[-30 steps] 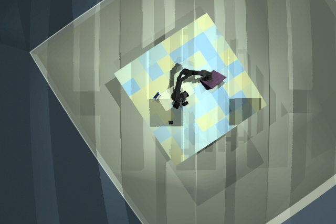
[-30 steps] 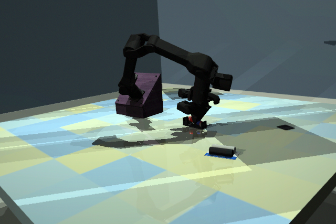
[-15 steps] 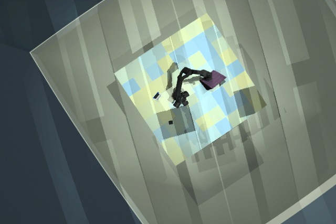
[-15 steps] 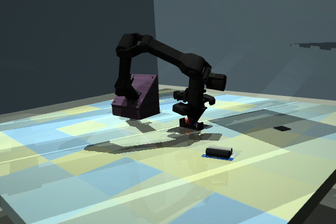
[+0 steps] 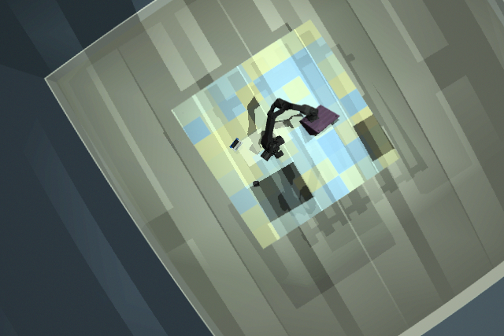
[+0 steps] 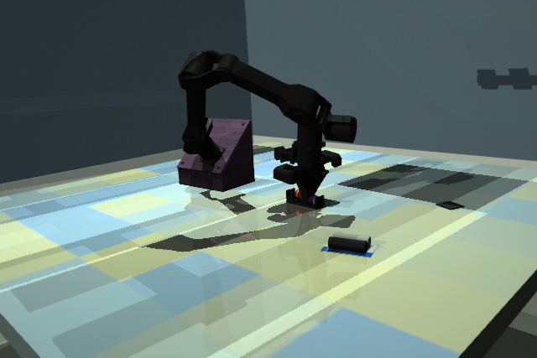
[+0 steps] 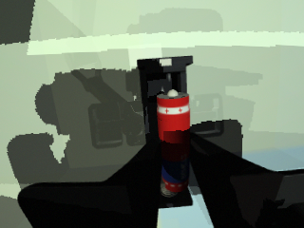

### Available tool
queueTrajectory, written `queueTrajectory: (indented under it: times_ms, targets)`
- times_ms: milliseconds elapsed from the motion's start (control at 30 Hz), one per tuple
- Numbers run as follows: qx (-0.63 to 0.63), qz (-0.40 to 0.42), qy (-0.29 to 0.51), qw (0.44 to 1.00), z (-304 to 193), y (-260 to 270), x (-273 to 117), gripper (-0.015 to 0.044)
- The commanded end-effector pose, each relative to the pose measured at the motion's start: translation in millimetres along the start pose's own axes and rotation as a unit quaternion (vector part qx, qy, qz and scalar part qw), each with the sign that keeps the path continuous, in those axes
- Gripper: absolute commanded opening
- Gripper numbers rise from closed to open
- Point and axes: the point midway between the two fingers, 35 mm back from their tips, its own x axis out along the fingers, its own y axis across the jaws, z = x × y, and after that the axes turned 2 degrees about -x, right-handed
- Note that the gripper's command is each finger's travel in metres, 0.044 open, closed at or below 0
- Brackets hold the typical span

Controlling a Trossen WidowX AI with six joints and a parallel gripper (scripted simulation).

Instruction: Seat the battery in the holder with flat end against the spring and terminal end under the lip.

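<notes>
While the gripper [image 6: 309, 199] [image 7: 173, 139] clamps the battery [image 7: 174, 114], the cell is positioned over the black holder [image 6: 304, 203] [image 7: 145, 95].

Terminal end: short of the holder's lipped end wall. Flat end: near the opposite end; contact with the spring cannot be determined.

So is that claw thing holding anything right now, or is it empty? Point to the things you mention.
Gripper [image 6: 309, 199] [image 7: 173, 139]: closed on the red and blue battery [image 7: 173, 123], down at the black holder [image 6: 320, 202] [image 7: 165, 61].
</notes>
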Motion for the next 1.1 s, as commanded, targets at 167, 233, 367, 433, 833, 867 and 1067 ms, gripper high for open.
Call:
queueTrajectory:
  times_ms: [167, 233, 367, 433, 833, 867, 1067]
  targets:
    - [0.002, 0.004, 0.019, 1.000, 0.1, 2.7, 2.5, 0.0060]
    - [0.002, 0.003, 0.023, 1.000, 0.5, 2.8, 2.7, 0.0060]
    - [0.002, 0.002, 0.031, 1.000, 1.3, 3.1, 3.0, 0.0060]
    - [0.002, 0.002, 0.035, 0.999, 1.7, 3.2, 3.2, 0.0060]
    - [0.001, 0.000, 0.059, 0.998, 3.9, 3.7, 4.1, 0.0060]
    - [0.001, -0.001, 0.062, 0.998, 4.0, 3.8, 4.1, 0.0060]
    - [0.001, -0.002, 0.074, 0.997, 5.1, 4.0, 4.5, 0.0060]
